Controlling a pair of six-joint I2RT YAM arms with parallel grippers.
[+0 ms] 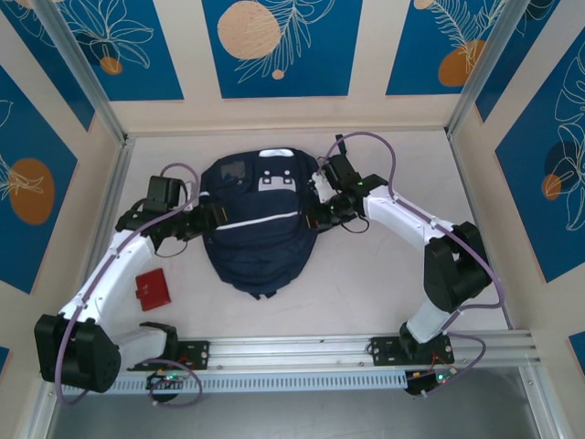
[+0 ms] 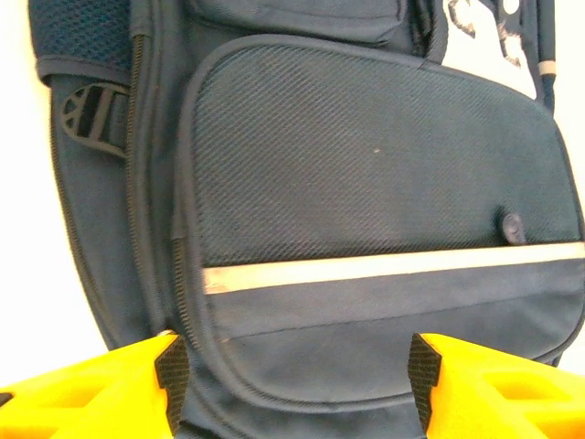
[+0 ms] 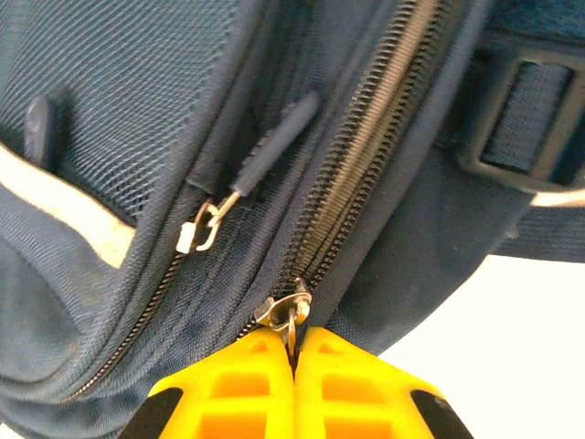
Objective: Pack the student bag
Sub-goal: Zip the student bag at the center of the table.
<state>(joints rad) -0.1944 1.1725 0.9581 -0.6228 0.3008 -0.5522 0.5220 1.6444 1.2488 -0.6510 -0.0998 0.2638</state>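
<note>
The desk (image 1: 384,274) carries the student bag (image 1: 256,233) at its middle, a little toward the far edge. The bag lies flat on its back, top pointing to the far edge. That pose puts the front pocket (image 2: 366,155) and its white stripe (image 2: 384,267) face up and leaves the zipper tracks along both flanks within reach of an arm on each side.

The left tool (image 2: 297,370) sits at the bag's left flank with its jaws spread wide and nothing between them. They frame the lower edge of the front pocket just below the stripe. Judging from that, it is either lining up to steady the fabric or backing off a hold.

The right tool (image 3: 294,358) is at the right flank, its fingers pressed flat together on the metal zipper pull (image 3: 289,315) of the main zipper (image 3: 366,155). That zipper is open above the slider, so this grip probably serves to run the slider and open the compartment further for packing.

A small red case (image 1: 153,289) lies near the desk's left edge, well apart from the bag, likely waiting to go in.

A second pull (image 3: 206,229) with a dark tab hangs free on the pocket zipper beside it, untouched.
</note>
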